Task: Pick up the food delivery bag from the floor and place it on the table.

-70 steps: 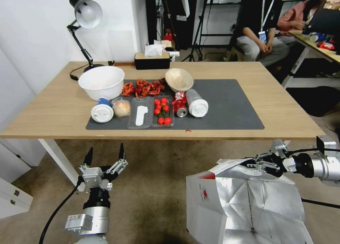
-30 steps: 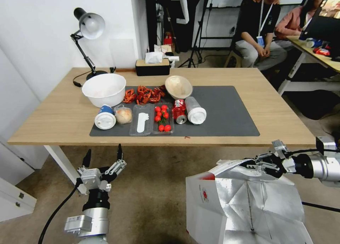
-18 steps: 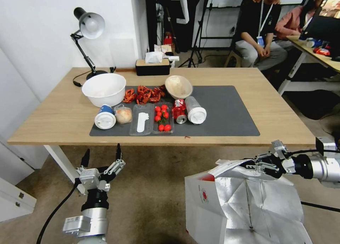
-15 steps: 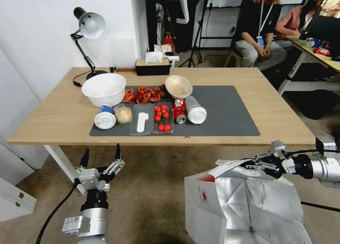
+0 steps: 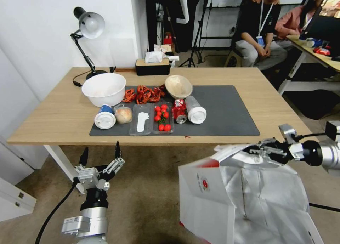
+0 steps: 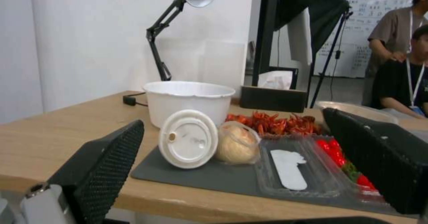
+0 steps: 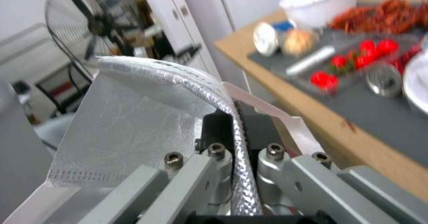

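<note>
Left gripper [image 5: 100,158] idles spread at lower left, table [image 5: 49,113] waits up top, right gripper [image 5: 255,152] pinches the bag [image 5: 248,198] rim at lower right — foil could slip or tear from that thin grip

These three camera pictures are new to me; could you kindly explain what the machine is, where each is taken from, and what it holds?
It is a wheeled robot with two arms, each ending in a pincer. The head camera looks down at the table; the other two cameras sit on the wrists. The right pincer is shut on the foil rim of the food delivery bag, seen close up in the right wrist view. The left pincer waits open below the table's near edge. On the grey mat lie a white bowl, crayfish, cherry tomatoes, a crushed red can and lidded cups.
</note>
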`<state>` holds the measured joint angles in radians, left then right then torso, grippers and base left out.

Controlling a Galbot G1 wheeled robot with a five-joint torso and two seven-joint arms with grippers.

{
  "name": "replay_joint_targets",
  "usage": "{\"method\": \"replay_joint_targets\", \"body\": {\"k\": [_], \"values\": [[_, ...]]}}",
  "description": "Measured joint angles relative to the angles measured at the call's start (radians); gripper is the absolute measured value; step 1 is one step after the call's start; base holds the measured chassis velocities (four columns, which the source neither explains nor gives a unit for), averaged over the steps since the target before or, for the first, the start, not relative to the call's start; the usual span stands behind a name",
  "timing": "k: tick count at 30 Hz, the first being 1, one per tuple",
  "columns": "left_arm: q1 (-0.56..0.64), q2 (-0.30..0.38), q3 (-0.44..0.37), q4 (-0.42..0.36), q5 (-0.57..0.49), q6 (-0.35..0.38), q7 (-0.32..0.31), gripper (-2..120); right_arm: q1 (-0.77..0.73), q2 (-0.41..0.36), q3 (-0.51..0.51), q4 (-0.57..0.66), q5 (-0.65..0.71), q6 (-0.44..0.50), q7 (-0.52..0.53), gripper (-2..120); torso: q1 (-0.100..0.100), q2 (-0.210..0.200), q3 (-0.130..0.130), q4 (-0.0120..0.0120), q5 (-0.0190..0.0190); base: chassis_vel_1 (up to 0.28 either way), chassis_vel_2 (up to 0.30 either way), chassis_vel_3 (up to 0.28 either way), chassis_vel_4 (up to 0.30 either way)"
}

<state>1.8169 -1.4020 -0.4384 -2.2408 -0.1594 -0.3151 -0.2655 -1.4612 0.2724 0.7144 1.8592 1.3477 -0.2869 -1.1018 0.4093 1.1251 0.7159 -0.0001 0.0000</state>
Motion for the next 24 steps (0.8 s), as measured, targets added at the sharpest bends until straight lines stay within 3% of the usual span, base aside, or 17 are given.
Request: {"method": "replay_joint_targets", "body": {"k": [5,10,15,17,24], "values": [[0.002,0.001,0.001,-0.008,0.002,-0.001,-0.007,100,0.001,-0.023,0.065,0.044,0.14,-0.011,0.056,0,0.0,-0.001,0.0,0.0001,-0.0001,0.0,0.0,0.0,0.0],[0.002,0.001,0.001,-0.01,0.004,-0.001,-0.008,100,0.002,-0.024,0.104,0.064,0.194,-0.013,0.084,0,0.0,-0.001,-0.001,0.0,0.0,0.0,0.0,0.0,0.0],[0.002,0.002,0.001,-0.01,0.01,-0.001,-0.011,100,0.019,-0.015,0.167,0.116,0.332,-0.007,0.184,0,-0.001,-0.002,-0.001,0.0001,-0.0001,0.0,0.0,0.0,0.0],[0.004,0.003,0.001,-0.01,0.013,-0.005,-0.012,100,0.037,-0.003,0.19,0.142,0.428,0.02,0.279,0,-0.001,-0.002,-0.001,-0.0001,-0.0001,0.0,0.0,0.0,0.0],[0.011,0.001,-0.002,-0.013,0.018,-0.012,-0.015,100,0.111,0.041,0.155,0.186,0.526,0.069,0.408,0,-0.001,-0.002,-0.001,-0.0001,0.0,0.0,0.0,0.0,0.0]]}}
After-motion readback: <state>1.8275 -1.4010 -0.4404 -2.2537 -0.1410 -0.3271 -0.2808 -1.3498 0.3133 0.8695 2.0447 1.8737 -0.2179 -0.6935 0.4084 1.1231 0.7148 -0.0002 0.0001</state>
